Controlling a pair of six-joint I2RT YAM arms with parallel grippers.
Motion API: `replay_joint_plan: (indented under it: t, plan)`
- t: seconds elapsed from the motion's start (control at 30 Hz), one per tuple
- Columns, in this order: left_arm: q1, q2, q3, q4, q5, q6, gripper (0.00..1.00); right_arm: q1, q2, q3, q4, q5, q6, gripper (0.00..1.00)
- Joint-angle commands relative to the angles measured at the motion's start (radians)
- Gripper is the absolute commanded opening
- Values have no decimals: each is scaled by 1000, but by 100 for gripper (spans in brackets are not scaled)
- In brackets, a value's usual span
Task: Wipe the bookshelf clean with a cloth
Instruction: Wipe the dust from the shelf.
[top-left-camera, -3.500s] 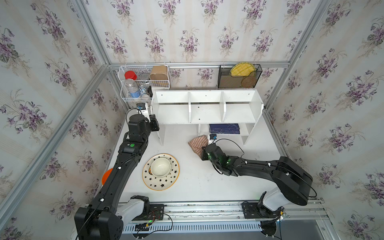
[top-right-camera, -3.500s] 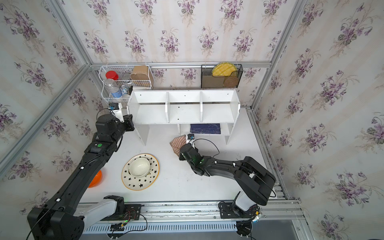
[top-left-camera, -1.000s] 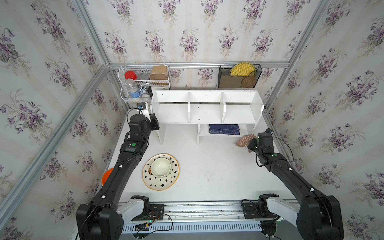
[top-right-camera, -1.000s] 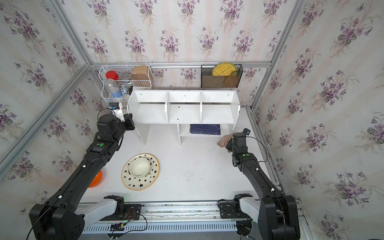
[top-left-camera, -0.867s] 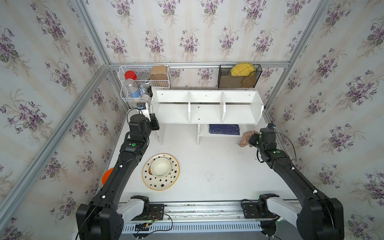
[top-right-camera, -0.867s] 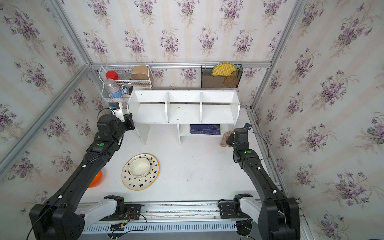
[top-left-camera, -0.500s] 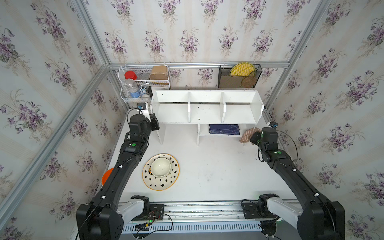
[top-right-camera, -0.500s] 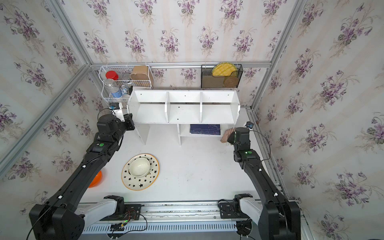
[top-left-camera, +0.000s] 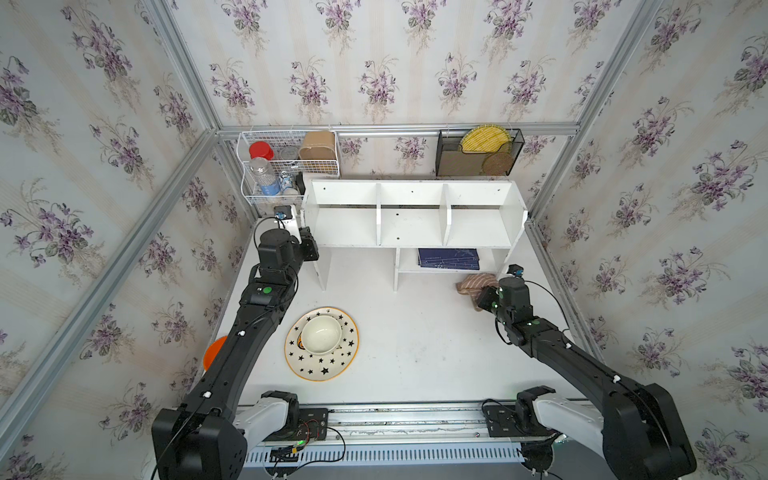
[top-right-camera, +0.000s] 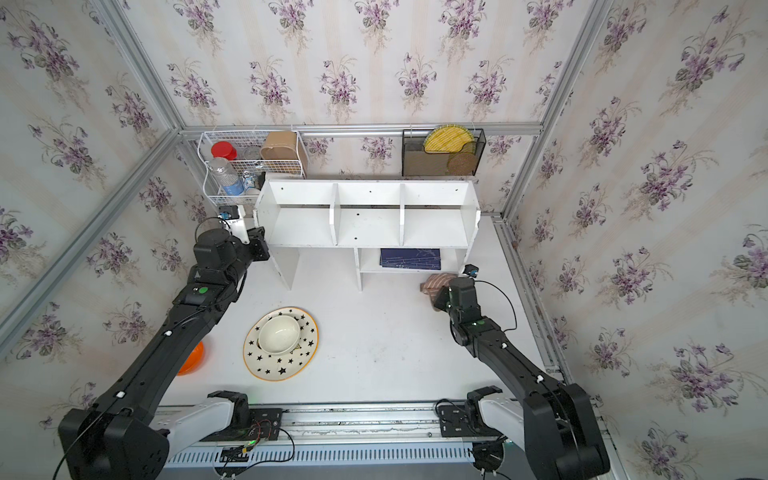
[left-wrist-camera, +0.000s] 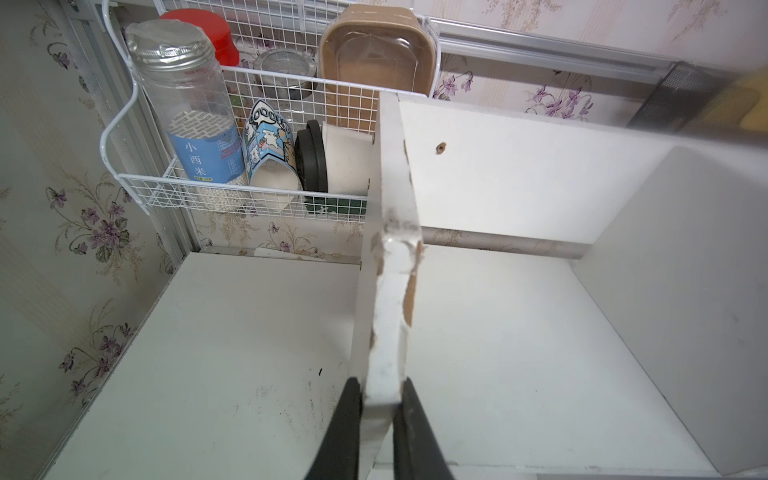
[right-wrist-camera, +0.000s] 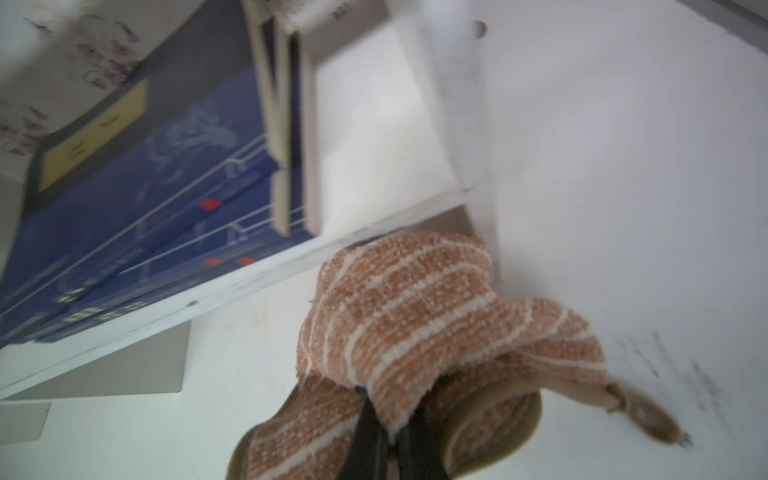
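Observation:
The white bookshelf (top-left-camera: 411, 228) (top-right-camera: 365, 228) stands at the back of the table in both top views. My left gripper (top-left-camera: 309, 249) (top-right-camera: 259, 245) (left-wrist-camera: 382, 386) is shut on the front edge of the bookshelf's left side panel (left-wrist-camera: 392, 270). The striped tan-pink cloth (top-left-camera: 471, 282) (top-right-camera: 436, 281) (right-wrist-camera: 415, 311) hangs bunched in front of the small lower shelf's right end (right-wrist-camera: 208, 307), touching the right side panel. My right gripper (top-left-camera: 482, 296) (top-right-camera: 440, 299) (right-wrist-camera: 388, 411) is shut on a fold of the cloth, and the cloth hides its fingertips.
Blue books (top-left-camera: 449, 258) lie on the lower shelf. A star-patterned plate (top-left-camera: 328, 365) holding a white bowl (top-left-camera: 321, 334) sits front left, with an orange bowl (top-left-camera: 214, 353) under my left arm. A white wire basket (top-left-camera: 286, 170) and a black mesh rack (top-left-camera: 478, 151) hang on the back wall.
My right gripper carried the cloth from mid-table to the bookshelf's right end, then shifted it slightly left and forward in the last half second. The left arm has not moved.

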Motion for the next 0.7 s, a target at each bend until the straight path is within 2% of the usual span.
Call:
replay_joint_plan:
  t: [0.0, 0.1, 0.2, 0.27, 0.37, 0.47, 0.53, 0.6, 0.67]
  plan:
    - [0, 1, -4, -16, 21, -50, 0, 88, 36, 36, 65, 69, 5, 0]
    - [0, 1, -3, -16, 21, -50, 0, 189, 80, 76, 85, 116, 23, 0]
    - [0, 4, -3, -15, 24, -52, 0, 344, 165, 139, 107, 155, 48, 0]
    - [1, 4, -3, -16, 22, -49, 0, 440, 255, 213, 116, 191, 61, 0]
    - [-1, 4, -4, -18, 13, -47, 0, 527, 376, 322, 116, 221, 72, 0]
    - [0, 2, -5, -18, 11, -44, 0, 546, 447, 399, 78, 241, 105, 0]
    - [1, 0, -6, -17, 7, -39, 0, 544, 461, 414, 28, 307, 126, 0]
    - [0, -1, -6, -18, 5, -40, 0, 529, 430, 383, 2, 355, 124, 0]
    - [0, 2, -5, -18, 6, -41, 0, 482, 370, 322, -15, 352, 136, 0]
